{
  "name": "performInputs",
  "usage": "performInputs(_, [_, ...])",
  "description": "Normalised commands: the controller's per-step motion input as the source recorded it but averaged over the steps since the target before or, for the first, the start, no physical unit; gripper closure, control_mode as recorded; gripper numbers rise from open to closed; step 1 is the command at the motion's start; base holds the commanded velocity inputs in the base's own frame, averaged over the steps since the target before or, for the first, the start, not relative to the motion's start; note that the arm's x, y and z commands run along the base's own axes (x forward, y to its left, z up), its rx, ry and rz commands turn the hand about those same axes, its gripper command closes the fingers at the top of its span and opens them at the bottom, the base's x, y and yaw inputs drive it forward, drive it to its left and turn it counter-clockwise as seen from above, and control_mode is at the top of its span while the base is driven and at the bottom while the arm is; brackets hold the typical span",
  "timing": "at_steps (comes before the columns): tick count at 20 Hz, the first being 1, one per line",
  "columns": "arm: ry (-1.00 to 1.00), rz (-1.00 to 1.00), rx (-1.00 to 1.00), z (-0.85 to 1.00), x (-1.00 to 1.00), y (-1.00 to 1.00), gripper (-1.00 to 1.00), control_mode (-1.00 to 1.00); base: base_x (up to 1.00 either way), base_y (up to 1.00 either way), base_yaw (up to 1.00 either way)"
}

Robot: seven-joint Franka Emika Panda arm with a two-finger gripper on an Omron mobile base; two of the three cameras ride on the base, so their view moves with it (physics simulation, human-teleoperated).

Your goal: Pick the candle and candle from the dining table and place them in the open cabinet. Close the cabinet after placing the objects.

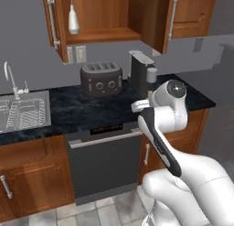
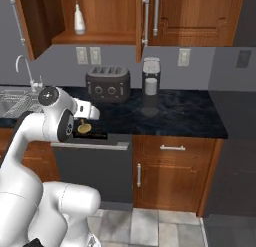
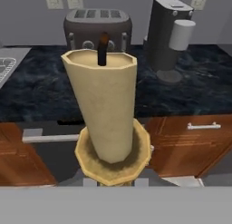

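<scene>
The claw (image 3: 116,182) is clenched on the pale cream taper candle on its gold round-based candlestick (image 3: 108,123), which stands upright just above the dark finger tips in the hand view — in the right base view its gold base (image 2: 84,127) shows under the white wrist, held in the air in front of the counter's edge. Ahead lies a black, faintly veined marble counter (image 1: 82,111) carrying a dark four-slot toaster (image 1: 101,78) and a grey coffee machine (image 2: 151,85), with a steel sink (image 1: 23,113) to the left. Above hangs the reddish-brown wooden wall cabinet (image 1: 109,35) — its doors open, a white tapered bottle (image 1: 73,19) on its shelf.
</scene>
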Motion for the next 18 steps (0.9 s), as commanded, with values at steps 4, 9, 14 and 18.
performInputs(4, [0.0,0.0,0.0,0.0,0.0,0.0,1.0,1.0,0.72,0.0,0.06])
performInputs(9, [0.0,0.0,0.0,0.0,0.0,0.0,1.0,1.0,0.62,0.0,0.05])
performInputs(14, [0.0,0.0,0.0,0.0,0.0,0.0,1.0,1.0,0.61,0.0,0.07])
performInputs(18, [0.0,0.0,0.0,0.0,0.0,0.0,1.0,1.0,0.52,0.0,0.06])
